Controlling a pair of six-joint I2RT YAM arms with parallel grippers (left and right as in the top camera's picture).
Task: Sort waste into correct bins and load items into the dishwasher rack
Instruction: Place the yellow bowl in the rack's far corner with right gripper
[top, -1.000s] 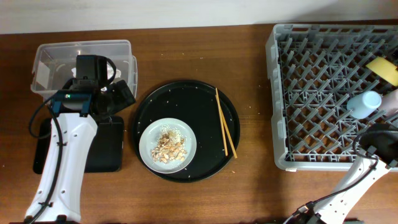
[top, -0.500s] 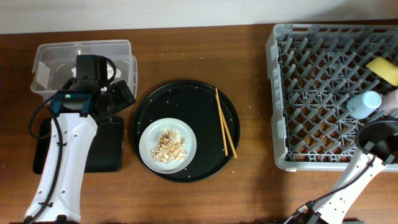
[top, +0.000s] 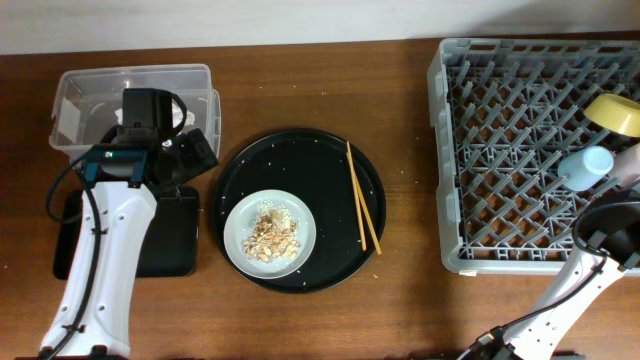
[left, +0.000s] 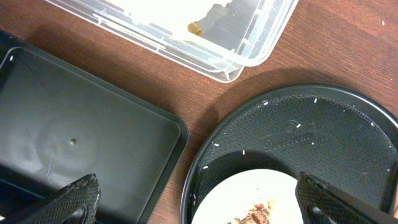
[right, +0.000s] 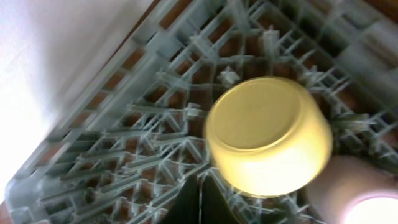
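The yellow bowl (top: 613, 112) rests bottom up on the pegs of the grey dishwasher rack (top: 500, 120), at its far right. Beside it stand a light blue cup (top: 588, 166) and a pale cup (top: 631, 162) cut by the frame edge. In the right wrist view my right gripper (right: 200, 202) is shut and empty, just below the bowl (right: 267, 143). My left gripper (left: 199, 205) is open, hovering between the flat black tray (left: 81, 137) and the round black tray (left: 311, 124). The white plate (top: 240, 215) holds beige scraps (top: 272, 236). Chopsticks (top: 362, 197) lie on the round tray.
The clear tub (top: 90, 100) sits at the back left, partly hidden by my left arm; something white with a gold bit (left: 196, 26) lies in it. The flat black tray (top: 175, 240) lies in front of the tub. Bare wooden table separates the round tray from the rack.
My right gripper has shut with nothing in it, and the yellow bowl has tipped to rest bottom up in the rack. The left arm has not moved.
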